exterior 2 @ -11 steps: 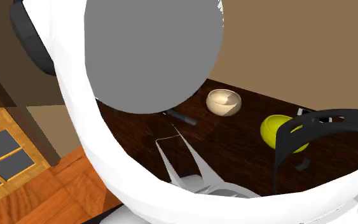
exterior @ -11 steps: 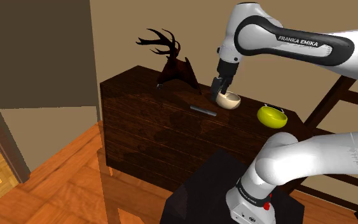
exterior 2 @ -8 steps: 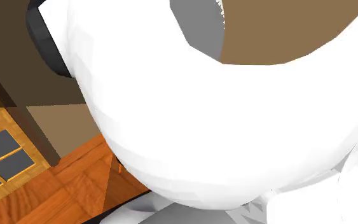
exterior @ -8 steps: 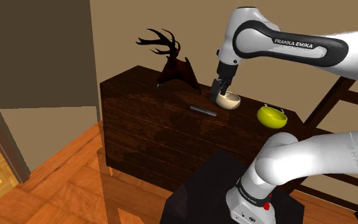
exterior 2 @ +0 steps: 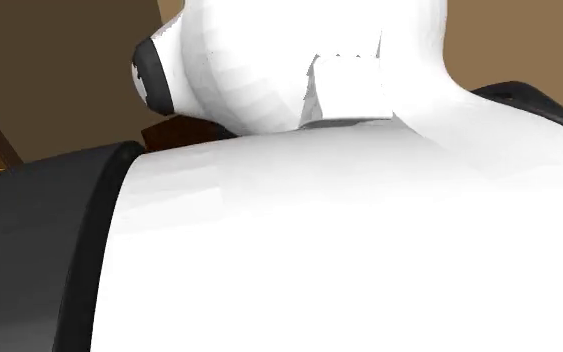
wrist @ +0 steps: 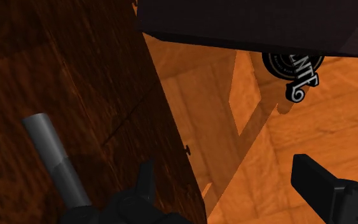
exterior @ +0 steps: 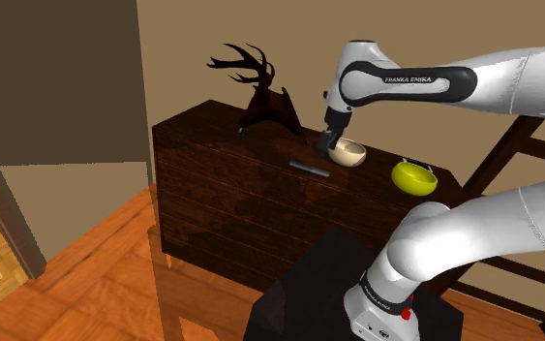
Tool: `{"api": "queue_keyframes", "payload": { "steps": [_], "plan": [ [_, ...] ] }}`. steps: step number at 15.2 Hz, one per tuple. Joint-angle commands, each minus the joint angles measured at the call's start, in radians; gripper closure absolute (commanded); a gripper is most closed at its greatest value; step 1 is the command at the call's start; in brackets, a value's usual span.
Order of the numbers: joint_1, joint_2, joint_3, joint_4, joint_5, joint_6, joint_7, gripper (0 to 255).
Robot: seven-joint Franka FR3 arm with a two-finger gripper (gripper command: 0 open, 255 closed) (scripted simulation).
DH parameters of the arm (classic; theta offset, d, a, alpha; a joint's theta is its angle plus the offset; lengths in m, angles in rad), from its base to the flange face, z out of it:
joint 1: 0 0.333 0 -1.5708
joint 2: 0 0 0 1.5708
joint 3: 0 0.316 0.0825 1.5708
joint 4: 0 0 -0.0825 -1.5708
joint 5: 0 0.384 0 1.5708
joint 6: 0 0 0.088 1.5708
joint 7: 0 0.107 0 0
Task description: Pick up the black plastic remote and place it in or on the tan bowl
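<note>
End effector (exterior: 324, 146), fingers (wrist: 320, 184) apart, beside tan bowl (exterior: 348, 152), near grey remote (exterior: 309, 169)

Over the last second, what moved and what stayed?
The gripper, open and empty, moved from above the tan bowl toward the shoulder view's left and slightly down, nearer the remote. Nothing was grasped. Remote, tan bowl and yellow-green bowl stayed put.

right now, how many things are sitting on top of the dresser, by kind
bowls: 2, a tan bowl and a yellow bowl
remote: 1
antler ornament: 1
total: 4
</note>
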Motion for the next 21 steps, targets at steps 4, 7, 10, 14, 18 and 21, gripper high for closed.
{"api": "queue_keyframes", "payload": {
  "steps": [4,7,10,14,18,21],
  "plan": [
    [-0.005,0.148,-0.097,0.024,-0.028,0.147,-0.126,0],
    [-0.002,0.250,-0.152,0.055,-0.023,0.231,-0.204,0],
    [0.005,0.362,-0.203,0.098,0.001,0.309,-0.290,0],
    [0.011,0.524,-0.258,0.176,0.072,0.398,-0.421,0],
    [-0.001,0.696,-0.285,0.278,0.181,0.462,-0.568,0],
    [-0.033,0.826,-0.278,0.370,0.270,0.490,-0.675,0]
  ]
}}
